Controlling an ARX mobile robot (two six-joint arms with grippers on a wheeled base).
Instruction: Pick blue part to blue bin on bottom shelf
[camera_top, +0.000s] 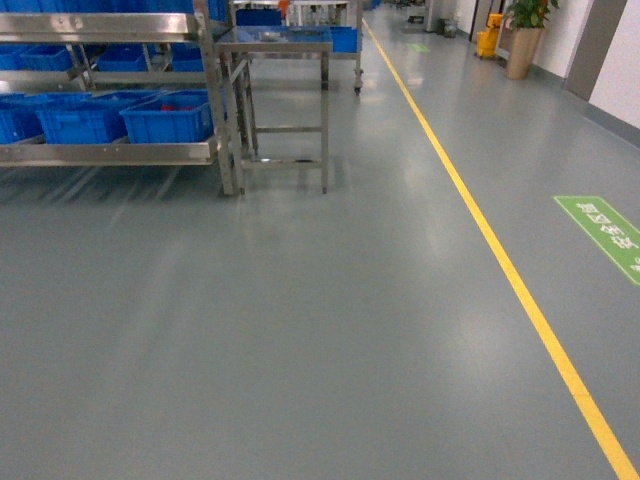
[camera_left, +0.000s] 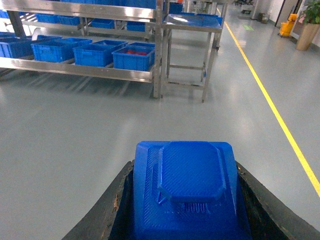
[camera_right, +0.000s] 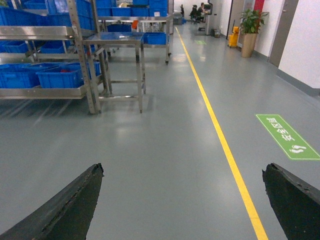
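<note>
The blue part (camera_left: 187, 192), a flat moulded piece with a raised octagonal top, fills the bottom of the left wrist view. My left gripper (camera_left: 185, 167) is shut on it, a black finger on each side. Ahead and to the left, the bottom shelf (camera_top: 100, 153) (camera_left: 75, 70) (camera_right: 40, 92) carries a row of blue bins (camera_top: 168, 118) (camera_left: 133, 57) (camera_right: 60, 77). The rightmost bin has something red inside. My right gripper (camera_right: 182, 170) stands open over bare floor with nothing in it. Neither gripper shows in the head view.
A steel table (camera_top: 275, 40) stands right of the rack, with a bluish top. A yellow floor line (camera_top: 500, 260) runs down the aisle and a green floor sign (camera_top: 605, 232) lies beyond it. Grey floor separates me from the rack.
</note>
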